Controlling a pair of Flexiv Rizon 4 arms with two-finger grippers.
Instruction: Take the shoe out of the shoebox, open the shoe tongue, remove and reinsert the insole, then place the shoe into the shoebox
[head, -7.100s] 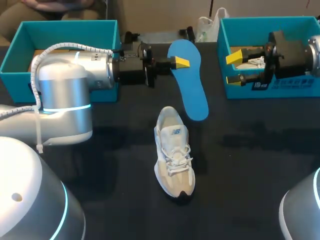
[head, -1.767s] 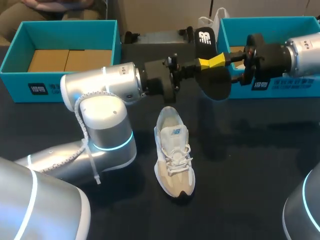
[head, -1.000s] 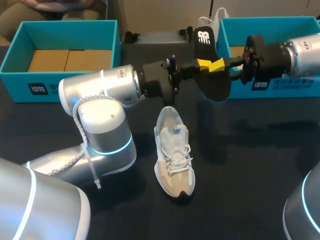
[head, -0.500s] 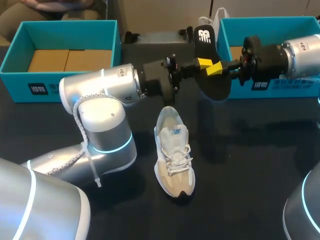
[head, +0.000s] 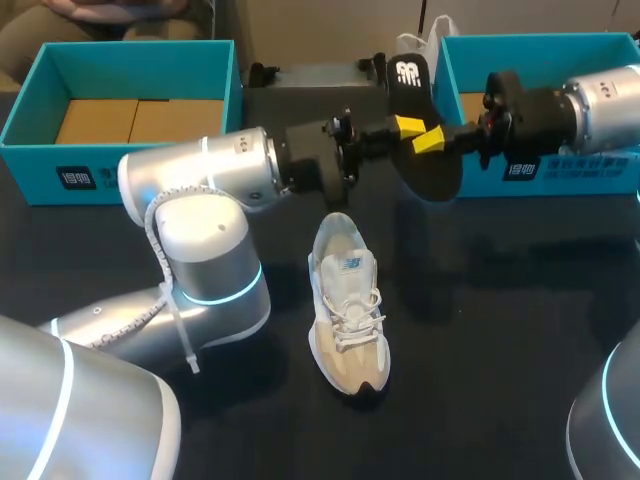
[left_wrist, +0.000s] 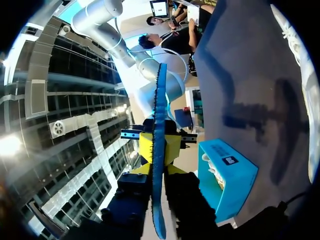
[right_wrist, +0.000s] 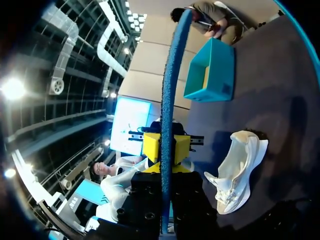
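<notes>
Left gripper: fingers clamped on the insole. Right gripper: clamped on the same insole from the opposite side. The insole is held flat in the air near the tabletop's far edge, beside the far-right shoebox. The shoe is at the tabletop's centre, laces up, toe toward the near edge.

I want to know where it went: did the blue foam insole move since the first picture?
Yes. The blue foam insole shifted toward the right teal cardboard shoebox and flipped to show its black top side.
</notes>
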